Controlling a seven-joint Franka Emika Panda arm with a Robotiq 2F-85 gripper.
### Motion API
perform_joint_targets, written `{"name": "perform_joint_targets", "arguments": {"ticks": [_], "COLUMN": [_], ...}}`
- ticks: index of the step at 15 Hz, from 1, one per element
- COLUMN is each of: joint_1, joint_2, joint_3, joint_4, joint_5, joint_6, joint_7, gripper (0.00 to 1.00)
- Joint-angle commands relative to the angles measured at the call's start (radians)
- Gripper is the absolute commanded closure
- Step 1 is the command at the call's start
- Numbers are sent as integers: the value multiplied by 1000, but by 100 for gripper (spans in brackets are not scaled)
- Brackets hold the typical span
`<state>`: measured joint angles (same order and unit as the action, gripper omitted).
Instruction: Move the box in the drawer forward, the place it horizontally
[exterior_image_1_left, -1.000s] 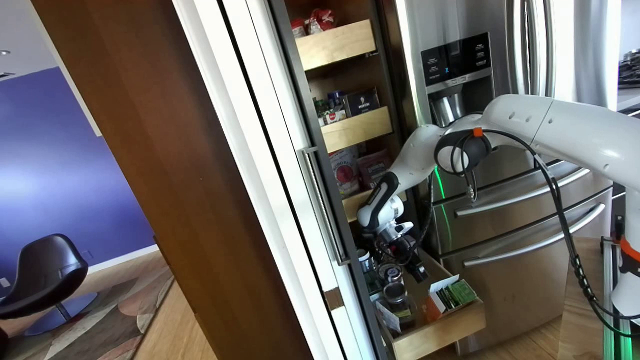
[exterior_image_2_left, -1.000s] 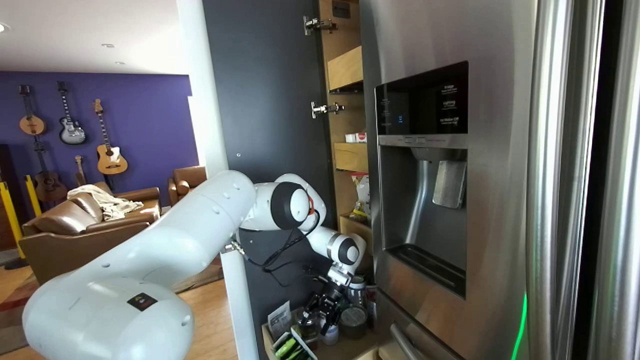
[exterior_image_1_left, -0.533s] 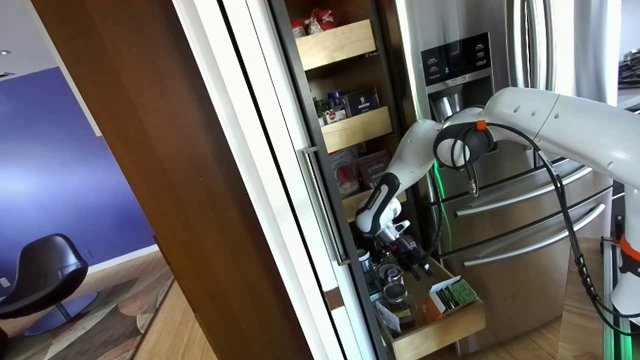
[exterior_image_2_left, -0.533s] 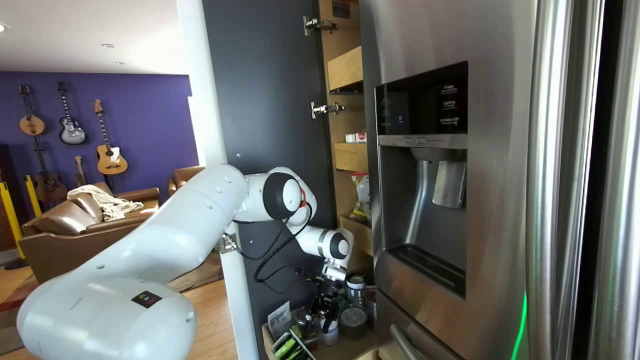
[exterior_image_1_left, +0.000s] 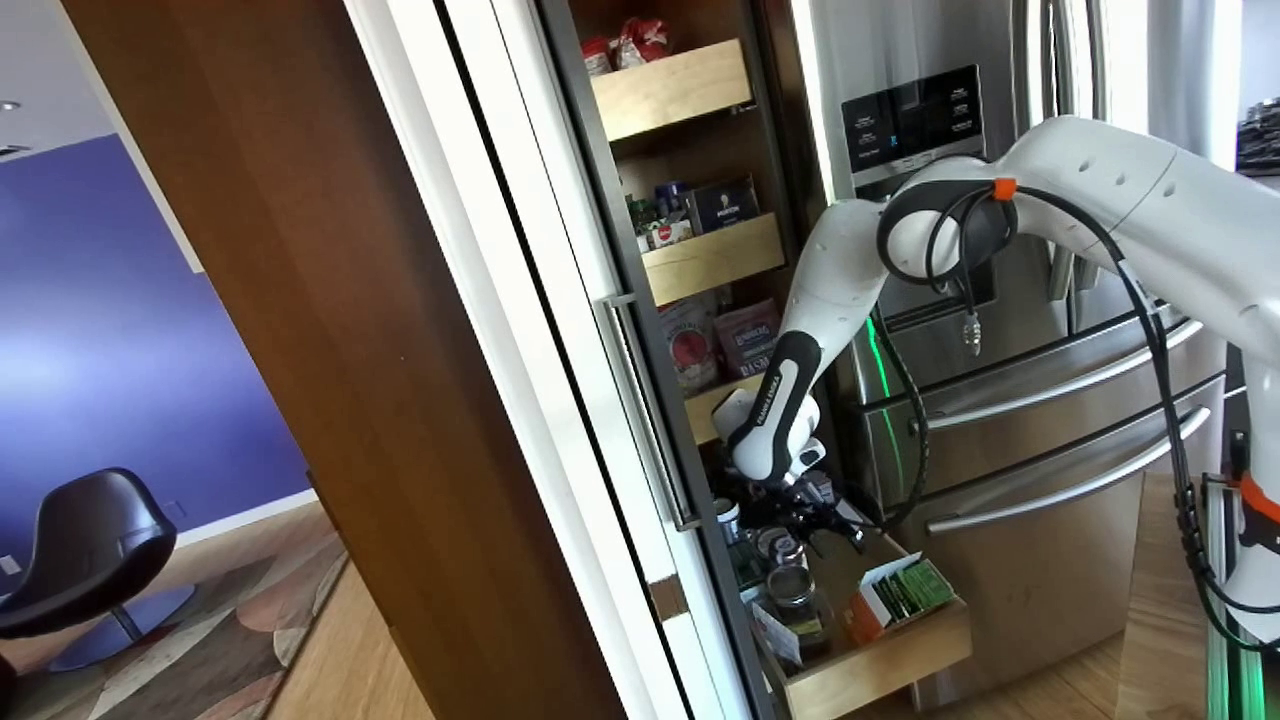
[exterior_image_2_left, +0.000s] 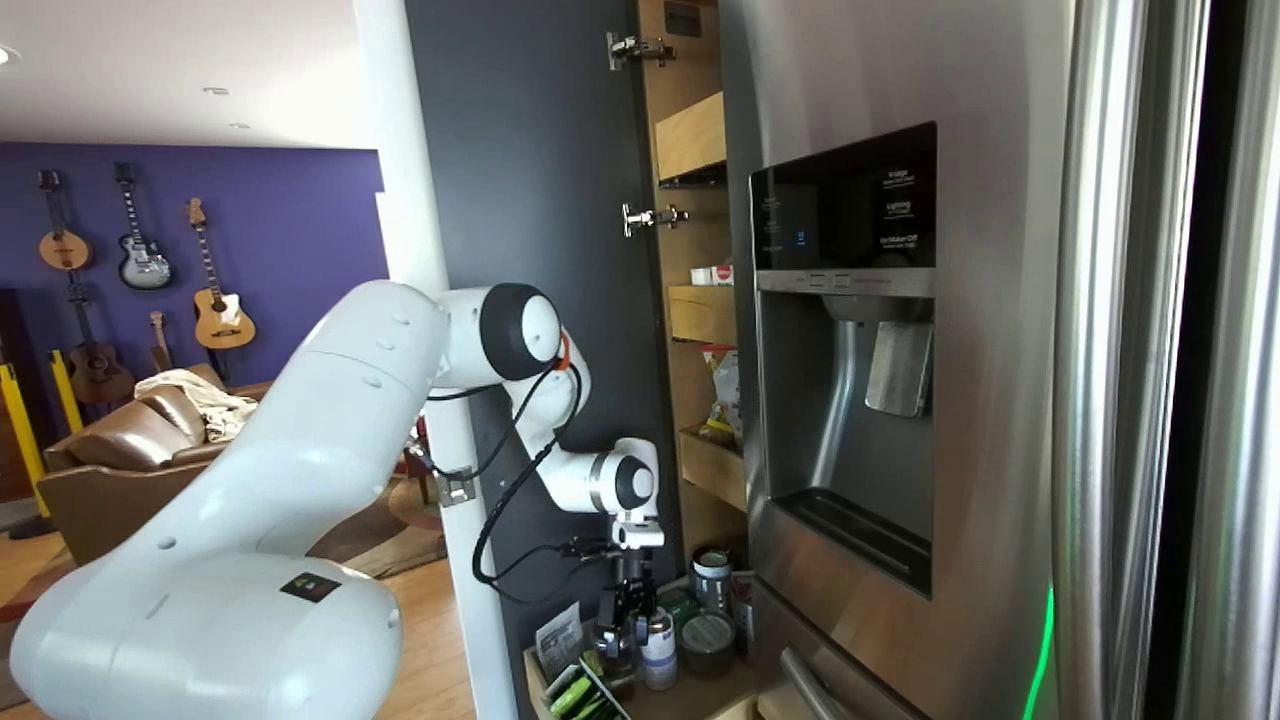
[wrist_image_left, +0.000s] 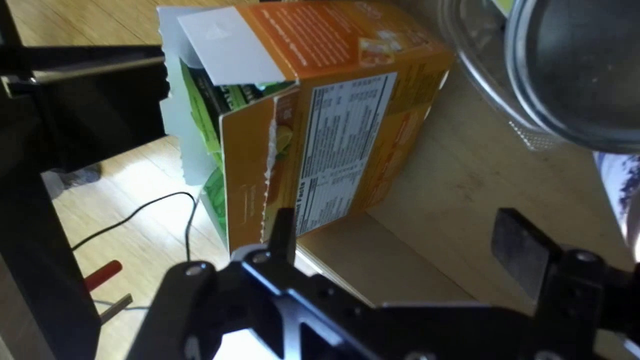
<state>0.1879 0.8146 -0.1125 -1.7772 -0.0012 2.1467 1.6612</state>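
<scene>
The box (exterior_image_1_left: 867, 612) is an orange carton with green sachets and a white flap at its open end. It stands in the front corner of the pale wood drawer (exterior_image_1_left: 880, 668), open end up. In an exterior view only the top of the box (exterior_image_2_left: 604, 688) shows. In the wrist view the box (wrist_image_left: 345, 150) is beyond the left finger, its label side facing the gap. My gripper (wrist_image_left: 395, 220) is open and empty. In both exterior views the gripper (exterior_image_1_left: 838, 543) (exterior_image_2_left: 624, 642) hangs over the drawer, behind the box and apart from it.
Glass jars (exterior_image_1_left: 790, 585) and cans (exterior_image_2_left: 659, 650) stand in the drawer beside and behind the gripper. A paper packet (exterior_image_2_left: 558, 640) leans at the drawer's front. The dark cabinet door (exterior_image_2_left: 560, 250) and the steel fridge (exterior_image_1_left: 1000, 560) flank the drawer. A shelf (exterior_image_1_left: 715, 258) is above.
The arm's elbow has risen and pulled back. The hand has turned almost in place, uncovering a white can. The box has not moved.
</scene>
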Motion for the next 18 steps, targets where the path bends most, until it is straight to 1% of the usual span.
{"name": "perform_joint_targets", "arguments": {"ticks": [1, 3, 4, 6, 7, 9, 10, 14, 15, 16, 17, 18], "joint_1": [61, 80, 76, 39, 46, 33, 30, 29, 24, 30, 2, -6], "joint_2": [-173, -249, -289, -371, -259, -322, -341, -355, -358, -358, -355, -353], "joint_3": [-39, -61, -62, -47, -35, -35, -35, -33, -32, -40, -8, -2], "joint_4": [-243, -342, -392, -495, -348, -428, -449, -460, -462, -464, -455, -461], "joint_5": [-127, -223, -271, -330, -282, -310, -314, -316, -310, -317, -233, -202], "joint_6": [143, 164, 153, 183, 118, 142, 146, 146, 183, 219, 204, 247], "joint_7": [-12, -25, -59, -151, -75, -121, -130, -140, -134, -101, -128, -115], "gripper": [0, 0, 0, 0, 0, 0, 0, 0, 0, 0, 0, 0]}}
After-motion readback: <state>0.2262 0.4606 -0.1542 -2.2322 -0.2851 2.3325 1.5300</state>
